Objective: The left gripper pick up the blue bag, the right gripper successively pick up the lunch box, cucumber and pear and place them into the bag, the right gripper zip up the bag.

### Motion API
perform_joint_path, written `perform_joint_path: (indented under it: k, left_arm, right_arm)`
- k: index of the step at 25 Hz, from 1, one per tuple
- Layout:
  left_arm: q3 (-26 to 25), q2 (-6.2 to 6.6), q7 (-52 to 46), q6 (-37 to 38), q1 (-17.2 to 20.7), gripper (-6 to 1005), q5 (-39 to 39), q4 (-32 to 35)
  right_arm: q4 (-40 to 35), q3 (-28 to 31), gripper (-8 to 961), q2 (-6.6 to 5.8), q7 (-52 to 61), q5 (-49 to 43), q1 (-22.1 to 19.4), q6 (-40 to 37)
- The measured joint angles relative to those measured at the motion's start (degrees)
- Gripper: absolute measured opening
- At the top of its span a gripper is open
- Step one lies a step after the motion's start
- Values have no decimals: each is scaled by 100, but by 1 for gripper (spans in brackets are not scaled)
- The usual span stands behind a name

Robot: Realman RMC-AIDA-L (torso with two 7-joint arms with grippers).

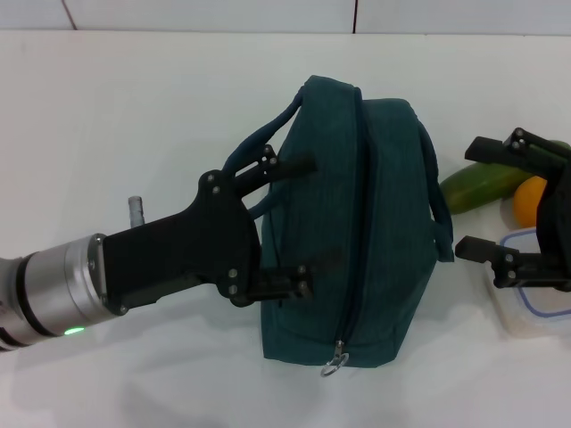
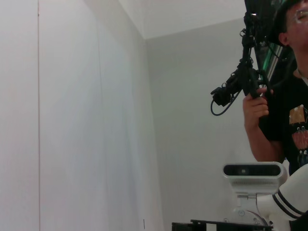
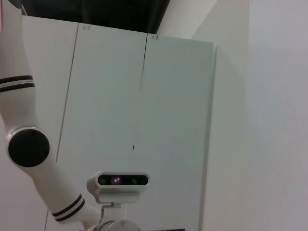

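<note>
head view: one dark teal blue bag [image 1: 357,232], zipped, lies mid-table; left gripper [image 1: 299,223] spread apart at its handle side; right gripper [image 1: 477,201] apart above lunch box [image 1: 535,281], cucumber [image 1: 482,185], pear [image 1: 529,201]. wrist views: walls, white arm with camera; a person in the left one.

No readable text, label, brand, number or sign in any view. Blue bag [image 1: 357,223]: plain fabric, no logo visible. Lunch box [image 1: 535,285]: no marking legible. Both gripper bodies show only screws. Left wrist view: person's black shirt [image 2: 293,125] carries a small printed graphic, too small to read. Right wrist view: bare cabinet panels, nothing written.
</note>
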Motion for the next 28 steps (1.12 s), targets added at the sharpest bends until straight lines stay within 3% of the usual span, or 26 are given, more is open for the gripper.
perform_joint_path:
  k: [16, 21, 26, 28]
  left_arm:
    - [-31, 2, -314, -72, -8, 895, -199, 124]
    - [-44, 53, -2351, -1034, 88, 851, -458, 1405]
    - [-8, 23, -4428, -1665, 430, 814, 256, 3345]
    - [-1, 24, -4966, -1700, 455, 810, 424, 3724]
  right_arm:
    - [16, -35, 885, 9, 38, 17, 4, 13]
    - [-21, -21, 884, 7, 178, 23, 12, 12]
    - [-33, -4, 884, 2, 189, 25, 13, 10]
    - [-38, 6, 883, -3, 189, 24, 9, 11]
